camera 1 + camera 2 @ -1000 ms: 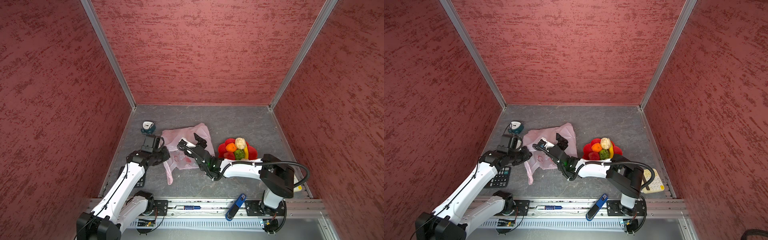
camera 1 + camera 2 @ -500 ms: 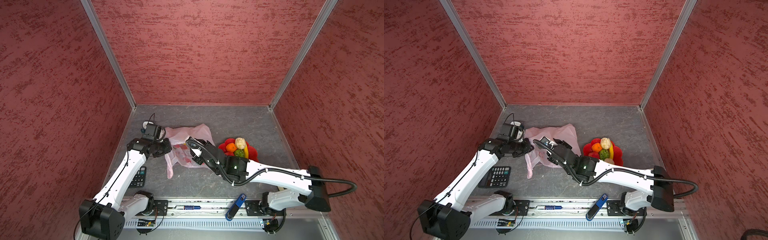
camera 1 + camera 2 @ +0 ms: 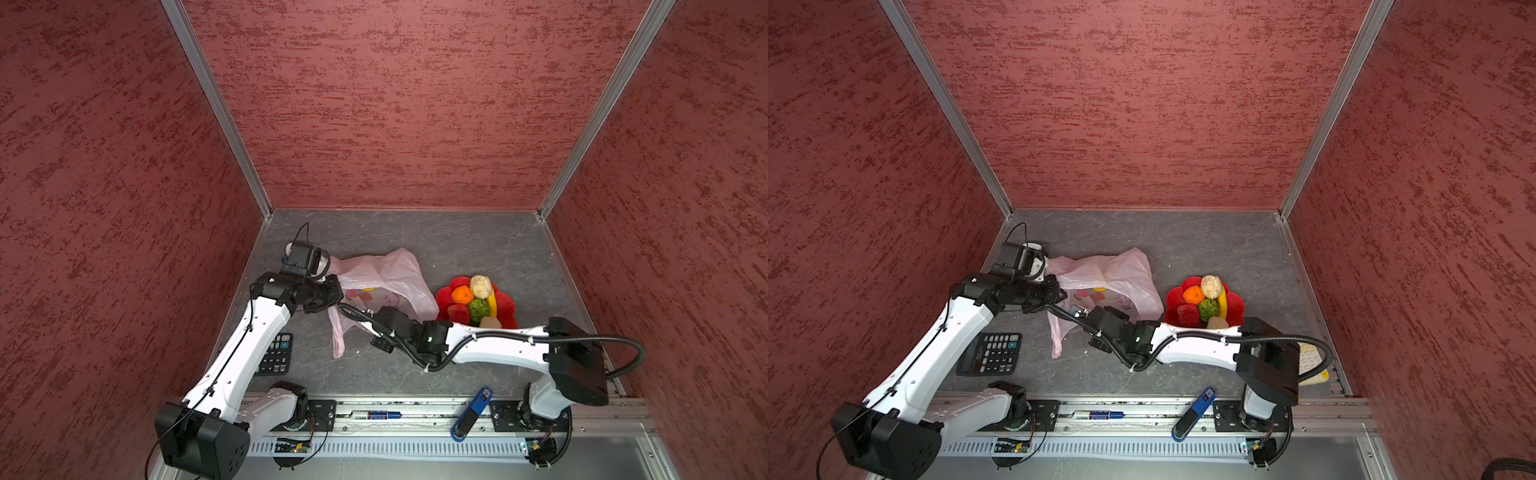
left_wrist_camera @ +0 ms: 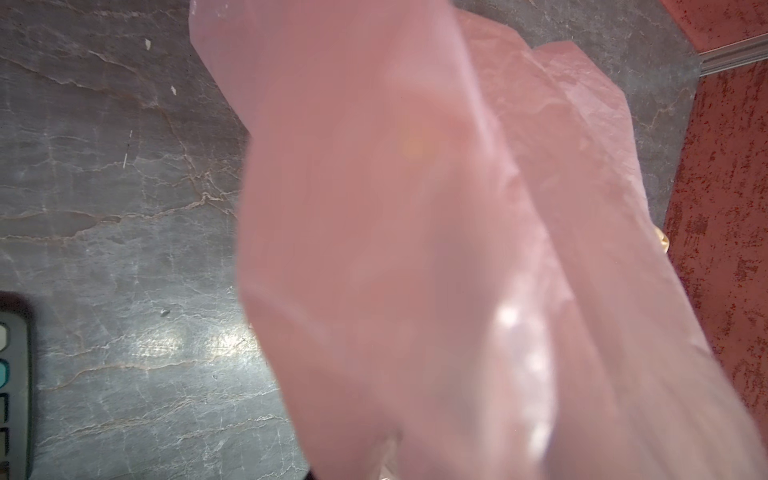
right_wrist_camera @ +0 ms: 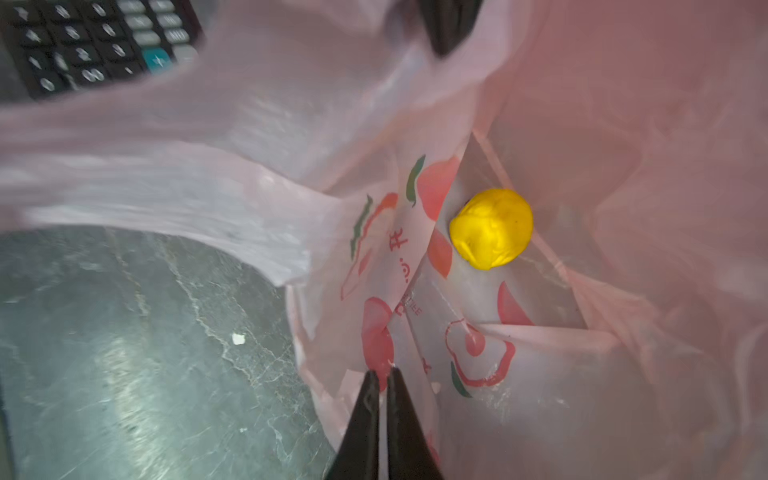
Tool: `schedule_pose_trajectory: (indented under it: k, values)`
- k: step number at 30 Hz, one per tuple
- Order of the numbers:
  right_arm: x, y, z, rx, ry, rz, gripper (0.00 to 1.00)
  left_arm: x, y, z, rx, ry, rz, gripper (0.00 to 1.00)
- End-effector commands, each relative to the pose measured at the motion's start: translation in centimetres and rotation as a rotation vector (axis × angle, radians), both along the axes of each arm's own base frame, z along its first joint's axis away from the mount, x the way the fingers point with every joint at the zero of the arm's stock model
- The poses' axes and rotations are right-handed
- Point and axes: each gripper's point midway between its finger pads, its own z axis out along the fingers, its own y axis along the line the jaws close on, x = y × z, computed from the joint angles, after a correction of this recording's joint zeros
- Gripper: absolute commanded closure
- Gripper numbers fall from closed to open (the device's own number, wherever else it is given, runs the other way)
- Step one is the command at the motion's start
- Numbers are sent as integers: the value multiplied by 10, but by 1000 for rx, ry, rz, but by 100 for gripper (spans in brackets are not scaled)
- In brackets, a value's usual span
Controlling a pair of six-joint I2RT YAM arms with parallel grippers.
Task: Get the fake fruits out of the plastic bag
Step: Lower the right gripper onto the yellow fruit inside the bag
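Note:
The pale-pink plastic bag (image 3: 384, 272) lies left of centre in both top views, its mouth facing front. My left gripper (image 3: 333, 297) is shut on its left rim and holds it up; the film (image 4: 415, 249) fills the left wrist view and hides the fingers. My right gripper (image 5: 383, 373) is shut on nothing above the bag's lower lip, seen in a top view at the front rim (image 3: 365, 311). A yellow lemon (image 5: 491, 229) lies inside the bag (image 5: 561, 374). The other fake fruits, among them an orange (image 3: 462, 295) and a green ball (image 3: 478, 308), are piled on a red plate (image 3: 506, 305).
A black calculator (image 3: 276, 355) lies on the grey floor by the left arm, close to the bag's hanging handle (image 3: 337, 338). A blue tool (image 3: 473, 413) rests on the front rail. A cream keypad (image 3: 1313, 360) lies at the front right. Red walls close in three sides.
My right gripper has come forward and left from over the bag to its front lip and gone from open to shut. My left gripper has drawn the bag's rim back and up.

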Motion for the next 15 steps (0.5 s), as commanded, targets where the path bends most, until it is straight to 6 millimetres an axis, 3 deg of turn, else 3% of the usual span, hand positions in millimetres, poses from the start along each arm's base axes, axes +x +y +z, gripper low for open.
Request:
schedule_pose_trajectory:
  k: [1, 9, 15]
  values:
    - [17, 14, 12, 104, -11, -35, 91, -2, -2, 7, -8, -29, -28, 81]
    - [51, 17, -13, 28, -48, -133, 88, -4, -4, 5, -16, -45, -53, 81]
    - [75, 24, -7, 129, -38, -224, 80, -10, -7, -5, -32, -30, -76, 81]
